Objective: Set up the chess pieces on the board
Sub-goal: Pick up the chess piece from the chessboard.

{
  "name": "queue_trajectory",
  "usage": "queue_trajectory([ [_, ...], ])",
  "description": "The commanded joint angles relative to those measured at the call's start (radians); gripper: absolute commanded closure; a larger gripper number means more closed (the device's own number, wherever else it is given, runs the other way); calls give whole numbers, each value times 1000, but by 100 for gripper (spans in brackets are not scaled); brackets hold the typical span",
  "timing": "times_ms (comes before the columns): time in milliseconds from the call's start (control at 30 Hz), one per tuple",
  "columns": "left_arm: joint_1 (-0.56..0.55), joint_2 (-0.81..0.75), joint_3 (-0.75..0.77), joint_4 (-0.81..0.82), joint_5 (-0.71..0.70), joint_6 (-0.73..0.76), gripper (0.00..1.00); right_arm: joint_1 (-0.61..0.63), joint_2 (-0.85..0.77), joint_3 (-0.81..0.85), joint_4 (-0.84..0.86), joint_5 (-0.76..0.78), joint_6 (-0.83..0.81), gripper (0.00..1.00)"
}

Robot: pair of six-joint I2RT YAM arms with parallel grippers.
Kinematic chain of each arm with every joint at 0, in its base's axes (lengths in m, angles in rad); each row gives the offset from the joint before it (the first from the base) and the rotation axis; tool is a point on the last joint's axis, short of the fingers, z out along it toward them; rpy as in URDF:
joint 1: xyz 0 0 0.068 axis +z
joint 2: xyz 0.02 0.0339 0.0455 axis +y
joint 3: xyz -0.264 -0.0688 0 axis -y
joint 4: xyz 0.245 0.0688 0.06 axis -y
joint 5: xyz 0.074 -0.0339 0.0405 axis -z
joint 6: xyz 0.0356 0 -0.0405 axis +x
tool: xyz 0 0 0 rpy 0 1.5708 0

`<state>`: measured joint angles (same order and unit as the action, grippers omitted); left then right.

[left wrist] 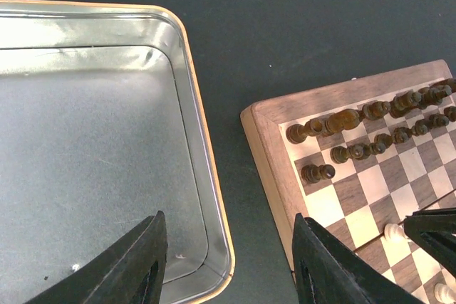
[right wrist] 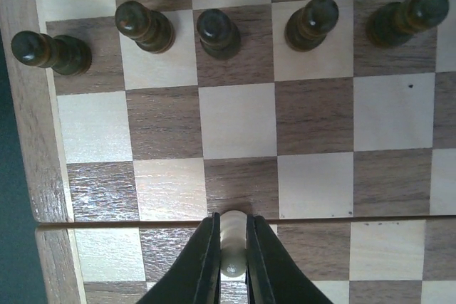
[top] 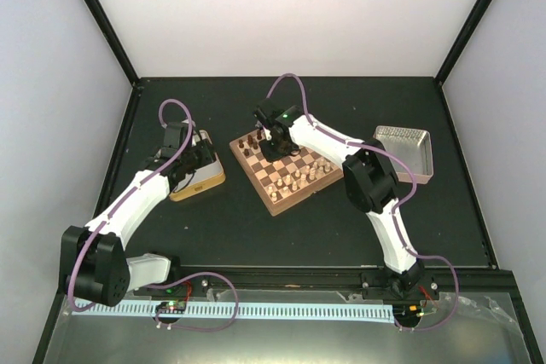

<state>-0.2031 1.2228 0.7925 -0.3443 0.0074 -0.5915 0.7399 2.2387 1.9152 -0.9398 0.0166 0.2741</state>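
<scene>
Hanging over a shiny silver metal tray with a tan rim [top: 205, 183], the left claw [left wrist: 229, 247] is wide open and holds nothing. Beside the tray, on the dark desk [top: 213, 228], sits the square wooden chessboard [top: 264, 178] with brown and tan squares. Small dark brown chess pieces [right wrist: 217, 33] stand in rows along one side. The right claw [right wrist: 231, 236] is pinched tight on one pale cream chess piece [right wrist: 232, 227] over the board's middle line. Another silver tray [top: 405, 153] lies far right.
</scene>
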Motion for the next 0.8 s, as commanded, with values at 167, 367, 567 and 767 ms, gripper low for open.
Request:
queue_trajectory([
  [167,7,-16,5,10,21,-2,50,4,-26,-14,10,-12,6,71],
  [367,8,-17,4,8,23,-2,50,4,-3,-11,4,-29,5,73],
  [567,7,-17,5,9,24,-2,50,3,15,2,-14,-20,6,78],
  [767,8,-16,6,12,28,-4,50,3,30,6,-22,-23,8,77],
])
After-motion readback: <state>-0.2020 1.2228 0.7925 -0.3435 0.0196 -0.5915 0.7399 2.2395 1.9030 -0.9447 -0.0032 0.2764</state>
